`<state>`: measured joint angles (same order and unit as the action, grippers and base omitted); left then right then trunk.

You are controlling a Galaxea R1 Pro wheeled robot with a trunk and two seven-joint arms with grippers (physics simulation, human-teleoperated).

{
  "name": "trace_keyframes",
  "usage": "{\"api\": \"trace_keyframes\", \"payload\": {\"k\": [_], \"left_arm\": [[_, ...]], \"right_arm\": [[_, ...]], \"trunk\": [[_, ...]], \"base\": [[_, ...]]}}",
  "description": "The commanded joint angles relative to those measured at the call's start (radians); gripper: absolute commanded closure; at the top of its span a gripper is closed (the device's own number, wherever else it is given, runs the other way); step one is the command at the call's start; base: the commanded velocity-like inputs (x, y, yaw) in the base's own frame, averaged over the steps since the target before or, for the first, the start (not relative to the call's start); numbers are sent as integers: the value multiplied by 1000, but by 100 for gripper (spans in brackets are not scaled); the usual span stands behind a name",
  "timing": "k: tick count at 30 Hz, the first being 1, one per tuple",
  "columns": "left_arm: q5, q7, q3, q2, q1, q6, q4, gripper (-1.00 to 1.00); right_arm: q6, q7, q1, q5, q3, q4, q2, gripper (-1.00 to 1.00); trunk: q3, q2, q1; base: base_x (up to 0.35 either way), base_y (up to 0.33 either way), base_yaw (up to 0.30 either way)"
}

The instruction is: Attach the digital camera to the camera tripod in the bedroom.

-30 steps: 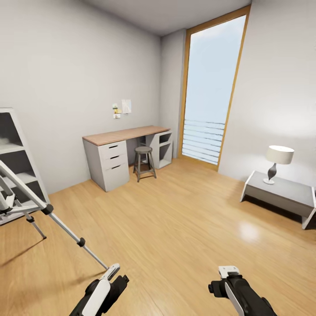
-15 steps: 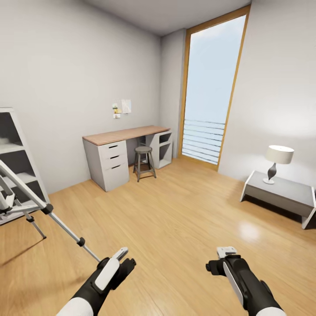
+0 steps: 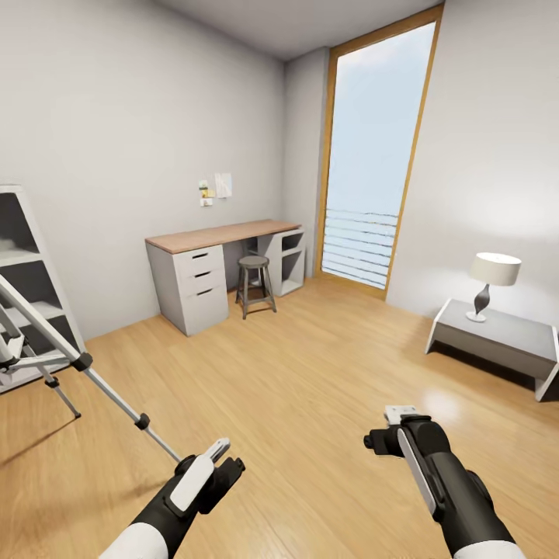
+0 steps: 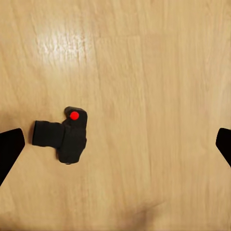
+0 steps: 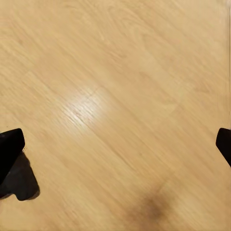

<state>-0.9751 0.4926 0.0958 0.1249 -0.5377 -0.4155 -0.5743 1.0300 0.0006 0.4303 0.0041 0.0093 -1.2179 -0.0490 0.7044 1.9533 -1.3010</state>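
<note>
Below, digital camera on floor, between spread left fingers

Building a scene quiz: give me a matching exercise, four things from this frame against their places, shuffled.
Things:
1. small black digital camera
2. silver-legged camera tripod
3. round dark wooden stool
4. white-shaded table lamp

Places:
A. on the low grey bench by the right wall
B. by the white shelf unit, left side
C. on the wood floor under the left end effector
D. in front of the desk

Pairs: 1-C, 2-B, 3-D, 4-A
</note>
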Motion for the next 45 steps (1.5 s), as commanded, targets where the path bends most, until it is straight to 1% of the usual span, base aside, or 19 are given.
{"api": "trace_keyframes", "payload": {"k": [1, 2, 3, 4, 6, 7, 9, 10, 11, 12, 19, 25, 28, 29, 30, 32, 37, 38, 45], "left_arm": [[-8, 8, 5, 0, 0, -1, -1, -100], [-8, 7, 9, 1, -1, -1, -1, -100], [-8, 6, 30, 1, -1, -1, 0, -100], [-8, 6, 30, 1, -1, -1, 0, -100], [-8, 6, 51, 0, -1, -2, 1, -100], [-8, 6, 51, 0, -1, -2, 1, -100], [-8, 5, 69, -2, -1, -2, 2, -100], [-8, 5, 69, -2, -1, -2, 2, -100], [-8, 5, 76, -3, -2, -2, 2, -100], [-8, 4, 93, -6, -2, -2, 3, -100], [-7, 4, 105, -9, -2, -2, 4, -100], [-5, 6, 133, -13, -10, -11, 7, -100], [-4, 7, 140, -18, -23, -33, 9, -100], [-3, 6, 148, -24, -51, -73, 14, -100], [-3, 6, 148, -24, -51, -73, 14, -100], [-3, 6, 154, -27, -64, -91, 20, -100], [-2, 5, 162, -29, -76, -104, 31, -100], [-3, 4, 164, -29, -80, -106, 41, -100], [-6, 4, 168, -19, -83, -81, 79, -100]], "right_arm": [[17, 0, 1, 0, 1, -21, 0, -100], [17, 0, 1, -1, 1, -38, 0, -100], [17, 1, 1, -4, -1, -75, 0, -100], [17, 1, 1, -4, -1, -75, 0, -100], [17, 1, 1, -5, -2, -89, 1, -100], [17, 1, 1, -5, -2, -89, 1, -100], [17, 1, 2, -6, -3, -99, 2, -100], [17, 1, 2, -6, -3, -99, 2, -100], [17, 1, 4, -7, -4, -102, 3, -100], [17, 2, 9, -8, -5, -116, 4, -100], [17, 1, 9, -8, -3, -173, 3, -100], [17, 4, 9, -11, -5, -217, 2, -100], [17, 5, 11, -14, -5, -206, 4, -100], [17, 6, 25, -18, -5, -161, 19, -100], [17, 6, 25, -18, -5, -161, 19, -100], [17, 6, 41, -19, -6, -130, 32, -100], [17, 7, 64, -20, -7, -84, 45, -100], [17, 7, 78, -20, -8, -55, 50, -100], [17, 7, 110, -21, -11, 23, 58, -100]], "trunk": [[4, 8, -4], [8, 15, -8], [12, 22, -12], [16, 29, -15], [24, 43, -23], [28, 50, -27], [37, 64, -35], [41, 71, -38], [45, 78, -42], [48, 85, -46], [72, 134, -73], [91, 176, -96], [100, 197, -107], [103, 204, -111], [106, 211, -115], [113, 225, -123], [128, 260, -142], [131, 267, -146], [153, 316, -173]], "base": [[0, 0, 0], [0, 0, -5], [0, 0, -39], [0, 0, -39], [0, 0, -52], [0, 0, -56], [0, 0, -53], [0, 0, -50], [0, 0, -40], [0, 0, -16], [0, 0, -8], [0, 0, -2], [0, 0, 0], [0, 0, 0], [0, 0, 0], [0, 0, 0], [0, 0, 0], [0, 0, 0], [0, 0, 0]]}}
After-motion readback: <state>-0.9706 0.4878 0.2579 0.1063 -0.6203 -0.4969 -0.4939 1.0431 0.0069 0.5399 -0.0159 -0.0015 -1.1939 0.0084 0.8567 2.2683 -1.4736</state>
